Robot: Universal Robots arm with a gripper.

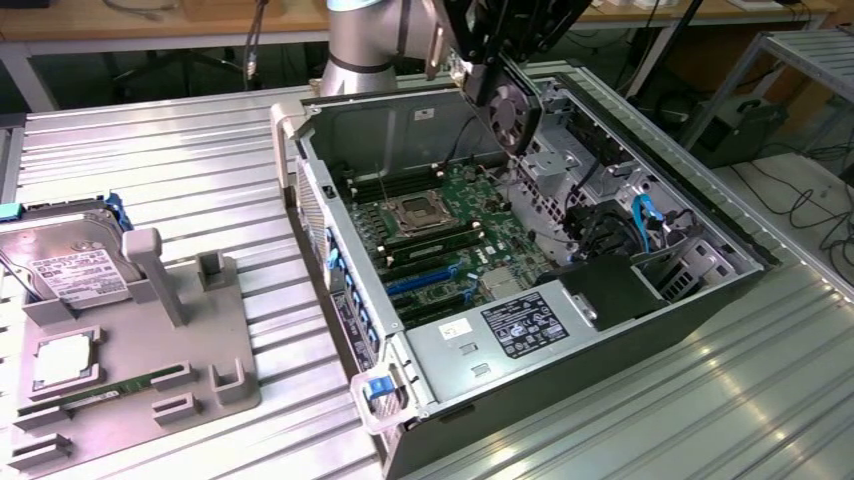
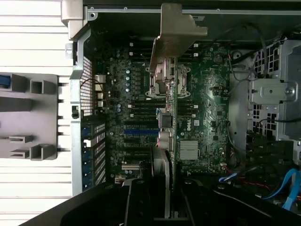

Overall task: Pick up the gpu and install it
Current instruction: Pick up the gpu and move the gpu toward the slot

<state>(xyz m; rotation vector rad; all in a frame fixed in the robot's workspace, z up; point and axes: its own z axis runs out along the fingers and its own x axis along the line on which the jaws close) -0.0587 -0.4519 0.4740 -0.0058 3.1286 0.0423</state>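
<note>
A ribbed metal table (image 1: 694, 400) fills the foreground. On it, toward the exterior view's left, sits a grey holder (image 1: 200, 350) with a green memory stick (image 1: 134, 385) lying in one of its grooves. A silver hard drive (image 1: 74, 265) with a white label sits at the holder's far end.

Just beside the holder, in the middle of the table, a black PC case (image 1: 587, 390) lies on its side with the cover off. Its green motherboard (image 1: 454, 240) faces up, with blue slots at the nearer end and the processor socket farther in.

Above the far part of the case hangs the gpu (image 1: 514, 110). It is held on edge with its round fan showing, clear of the board and not seated in any slot. The gripper (image 1: 497, 65) is closed narrowly on the card's upper edge and carries it.

From the wrist view, looking straight down, the gripper (image 2: 168, 200) grips the gpu (image 2: 175, 33) edge-on. Its silver bracket is at one end, and the card runs over the middle of the motherboard (image 2: 202, 94).

Behind the case rises the grey arm (image 1: 360, 40).
</note>
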